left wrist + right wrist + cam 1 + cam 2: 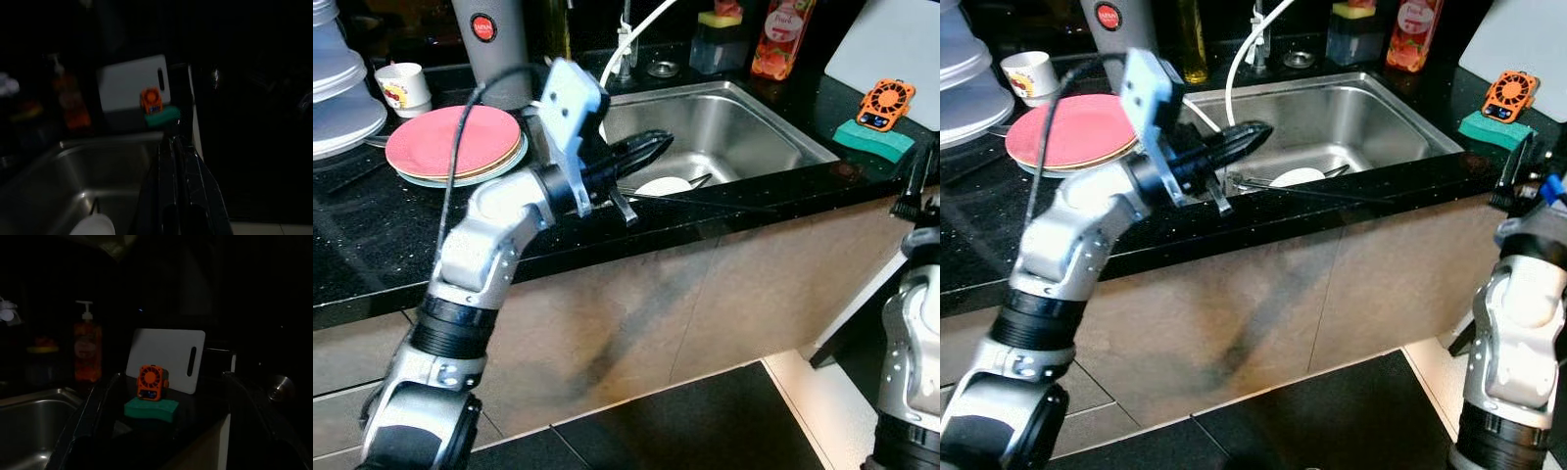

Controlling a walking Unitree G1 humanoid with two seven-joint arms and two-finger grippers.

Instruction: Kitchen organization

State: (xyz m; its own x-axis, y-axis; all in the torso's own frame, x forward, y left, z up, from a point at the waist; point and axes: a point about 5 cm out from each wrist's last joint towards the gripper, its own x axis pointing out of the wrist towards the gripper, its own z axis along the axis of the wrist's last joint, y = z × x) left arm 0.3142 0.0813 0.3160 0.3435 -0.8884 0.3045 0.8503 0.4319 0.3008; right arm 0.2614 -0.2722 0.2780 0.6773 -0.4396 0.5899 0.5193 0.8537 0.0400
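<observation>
My left gripper point(658, 144) reaches over the steel sink point(759, 110), its black fingers point(177, 161) pressed together and shut with nothing between them. Just below its tip a white dish point(663, 185) lies in the basin with a few dark utensils point(697, 181) beside it. A stack of plates, pink on top point(455, 140), rests on the black counter left of the sink. My right gripper point(1538, 152) hovers at the counter's right end, open, its fingers point(90, 409) spread, with a green sponge point(150, 410) and a small orange gadget point(151, 382) further ahead on the counter.
A white cup point(403, 86), stacked pale bowls point(337, 93) and a steel canister point(491, 44) stand at the back left. Behind the sink are a white hose point(631, 44), a container and an orange soap bottle point(783, 39). A white cutting board point(891, 44) leans at the far right.
</observation>
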